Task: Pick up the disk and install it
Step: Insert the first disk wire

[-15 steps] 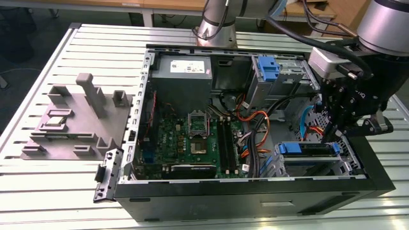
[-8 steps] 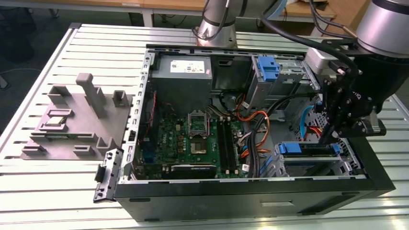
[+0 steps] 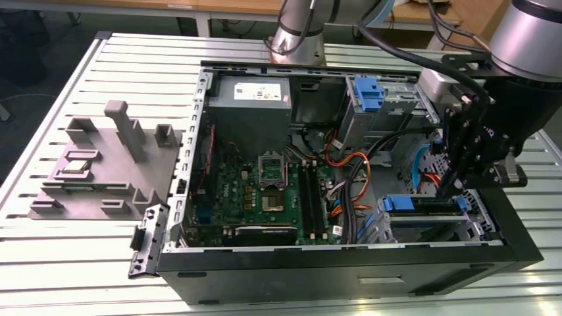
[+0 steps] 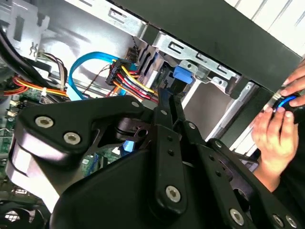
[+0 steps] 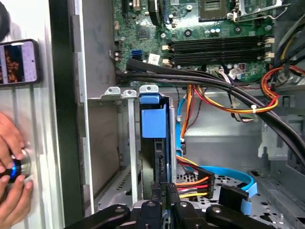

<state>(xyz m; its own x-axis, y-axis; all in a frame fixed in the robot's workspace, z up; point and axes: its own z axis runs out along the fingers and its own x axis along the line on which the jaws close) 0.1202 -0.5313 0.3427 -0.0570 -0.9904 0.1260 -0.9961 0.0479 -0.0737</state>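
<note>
Disk (image 5: 153, 143), flat hard drive in a blue plastic carrier bracket: standing on edge inside the grey sheet-metal drive bay (image 5: 112, 143) at a corner of the open black computer case (image 3: 351, 270), blue tab end toward the green motherboard (image 5: 200, 28). Fully home or not: cannot tell.

Black linkage gripper (image 5: 164, 193) right at the disk's outer end, in line with the slot. Apart, together or clamped: cannot tell.

Red, yellow and orange cable bundle (image 5: 193, 183) and light-blue ribbon cable (image 5: 238, 179) just beside the disk's connector end.

Person's hands (image 5: 12, 167) outside the case wall, around a small round blue-lit object.

Risks, as judged:
- Snagging or pinching of the cable bundle, through sideways drift near the connector.
- Jamming in the bay rails, through tilt of the carrier.
- Half-seated disk, through too little push.
- Contact with the hands, close to the arm's working space.
</note>
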